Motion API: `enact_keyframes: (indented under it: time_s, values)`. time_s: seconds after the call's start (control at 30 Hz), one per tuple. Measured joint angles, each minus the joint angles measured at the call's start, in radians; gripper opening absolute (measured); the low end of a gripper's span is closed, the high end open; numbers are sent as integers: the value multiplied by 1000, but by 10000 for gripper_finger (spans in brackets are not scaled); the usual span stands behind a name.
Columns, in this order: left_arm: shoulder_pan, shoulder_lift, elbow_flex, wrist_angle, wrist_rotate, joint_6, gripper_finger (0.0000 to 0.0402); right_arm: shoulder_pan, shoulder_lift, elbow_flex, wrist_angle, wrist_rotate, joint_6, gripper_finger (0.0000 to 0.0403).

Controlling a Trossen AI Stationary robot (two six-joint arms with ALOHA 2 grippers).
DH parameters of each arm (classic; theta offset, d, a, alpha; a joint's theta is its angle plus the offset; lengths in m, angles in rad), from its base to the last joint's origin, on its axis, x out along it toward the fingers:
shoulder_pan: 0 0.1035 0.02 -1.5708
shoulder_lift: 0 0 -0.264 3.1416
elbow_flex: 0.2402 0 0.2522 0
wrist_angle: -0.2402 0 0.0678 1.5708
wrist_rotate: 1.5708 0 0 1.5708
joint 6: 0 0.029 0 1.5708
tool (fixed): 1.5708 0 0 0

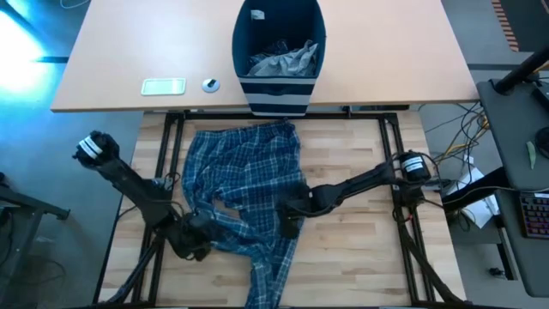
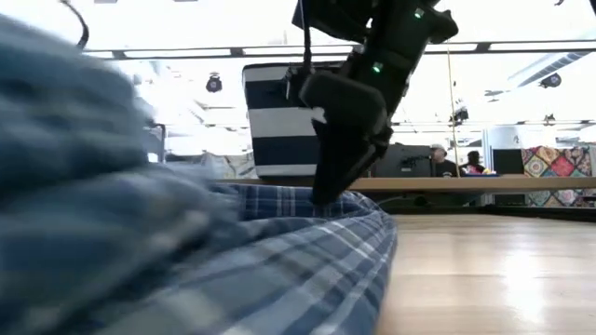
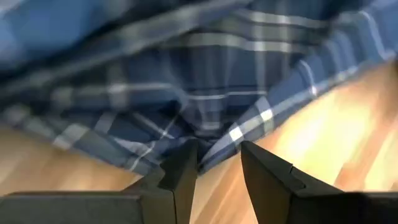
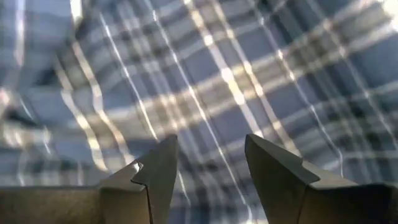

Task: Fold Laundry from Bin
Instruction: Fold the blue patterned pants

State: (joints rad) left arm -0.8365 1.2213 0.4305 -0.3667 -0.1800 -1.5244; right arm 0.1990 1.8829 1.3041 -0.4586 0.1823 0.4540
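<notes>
The blue-and-white plaid trousers (image 1: 244, 184) lie spread on the wooden table, waist toward the bin, one leg (image 1: 270, 275) running to the near edge. The navy striped bin (image 1: 279, 51) stands at the far side with grey laundry (image 1: 287, 60) inside. My left gripper (image 1: 196, 245) is low at the trousers' near-left edge, fingers apart, and a fold of that edge (image 3: 214, 149) reaches between the fingertips. My right gripper (image 1: 290, 225) stands open over the trousers' middle, pointing steeply down, with plaid cloth (image 4: 211, 93) below its fingers. My left gripper slants down at the trousers' near-left edge (image 3: 208, 155), and the fold lies against the inner side of one fingertip (image 3: 186, 165). Bare wood shows between the fingers behind it. I cannot tell whether the cloth is pinched. My right gripper's fingertips (image 2: 326, 191) end at the cloth's top surface in the low view; I cannot tell whether they touch.
A pale flat device (image 1: 163, 86) and a small round thing (image 1: 210, 84) lie on the tan tabletop left of the bin. Bare wood (image 1: 352, 257) shows right of the trousers. The bin (image 2: 279, 121) rises behind the right gripper in the low view.
</notes>
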Motion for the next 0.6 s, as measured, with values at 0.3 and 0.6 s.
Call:
enact_keyframes:
  time_s: [0.3, 0.6]
  values:
    - [1, -444, 188, -664, -188, -141, 114, -3, 1, -2, -149, 2, -9, 185]
    - [4, -344, 191, -198, -470, 22, 114, 20, 0, -2, -61, 1, 18, 185]
